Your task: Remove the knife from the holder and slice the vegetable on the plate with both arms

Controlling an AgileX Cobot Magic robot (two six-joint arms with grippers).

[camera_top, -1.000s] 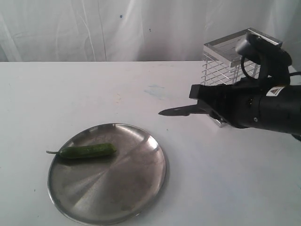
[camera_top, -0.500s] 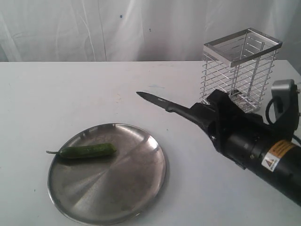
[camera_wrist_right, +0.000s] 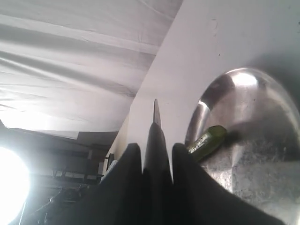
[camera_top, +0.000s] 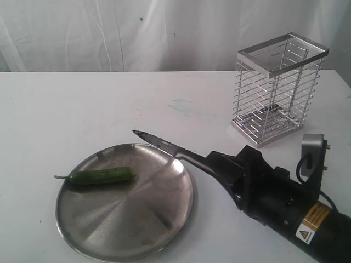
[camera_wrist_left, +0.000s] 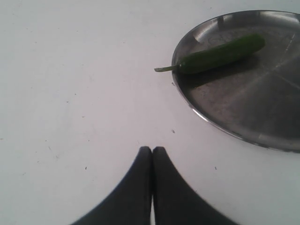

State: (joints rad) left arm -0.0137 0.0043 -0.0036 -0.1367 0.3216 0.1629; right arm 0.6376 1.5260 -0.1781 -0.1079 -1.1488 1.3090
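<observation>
In the exterior view I have the plate [camera_top: 137, 219] sitting on the white bench [camera_top: 82, 104] at about 7 o'clock in the scene. The vegetable [camera_top: 103, 176] lies flat on the plate's 10 o'clock part, its thin stem poking out over the rim toward 9 o'clock. The holder [camera_top: 277, 87] stands upright at 2 o'clock, well apart from the plate. My right arm [camera_top: 274, 205] comes in from 4 o'clock, and the right jaws are clamped on the handle of the knife [camera_top: 170, 147]. Its blade points toward 10 o'clock, crosses the plate's rim near 1 o'clock, and its tip sits just past the far rim. The blade is apart from the vegetable; I cannot tell whether it touches the plate. The left arm is out of this view. In the left wrist view the left jaws are pressed together with nothing between the fingers [camera_wrist_left: 136, 187], hovering over bare bench [camera_wrist_left: 70, 70], with the plate [camera_wrist_left: 243, 112] and the vegetable [camera_wrist_left: 220, 55] near ahead of them. In the right wrist view the knife [camera_wrist_right: 156, 117] runs straight out between the two dark fingers [camera_wrist_right: 129, 178] that grip it, seen edge on, with the vegetable [camera_wrist_right: 208, 140] just beyond on the plate [camera_wrist_right: 262, 150].
</observation>
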